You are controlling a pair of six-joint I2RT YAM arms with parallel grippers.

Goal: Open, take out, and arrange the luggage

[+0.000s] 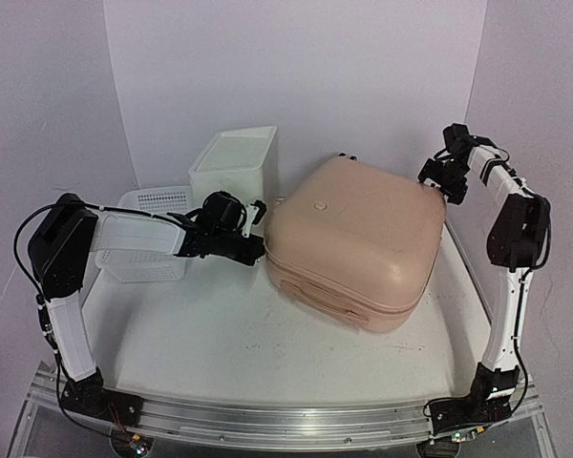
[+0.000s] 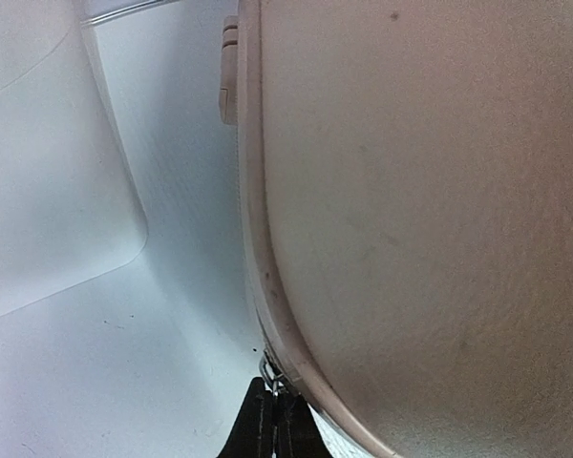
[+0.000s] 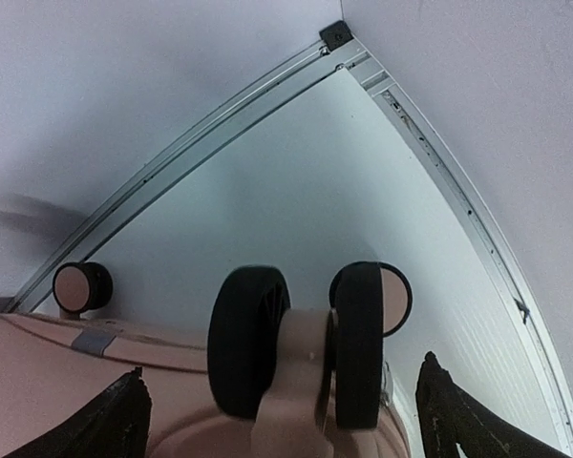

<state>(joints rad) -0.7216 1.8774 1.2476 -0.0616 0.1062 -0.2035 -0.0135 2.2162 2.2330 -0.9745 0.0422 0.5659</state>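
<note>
The suitcase (image 1: 353, 239) blocked the bench (image 1: 220, 334) from centre to 3 o'clock. At 10 o'clock a box (image 1: 231, 164) and basket (image 1: 145, 250) stood close, the closed left claw (image 1: 260, 250) against the suitcase's side. Toward 6 o'clock the bench lay open. At 2 o'clock a wheel (image 3: 360, 343) sat inside the wide-spread right claw (image 3: 286, 410).

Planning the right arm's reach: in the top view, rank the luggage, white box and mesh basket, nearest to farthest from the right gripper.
From the right gripper:
1. luggage, directly beside it.
2. white box, back left.
3. mesh basket, far left.
</note>
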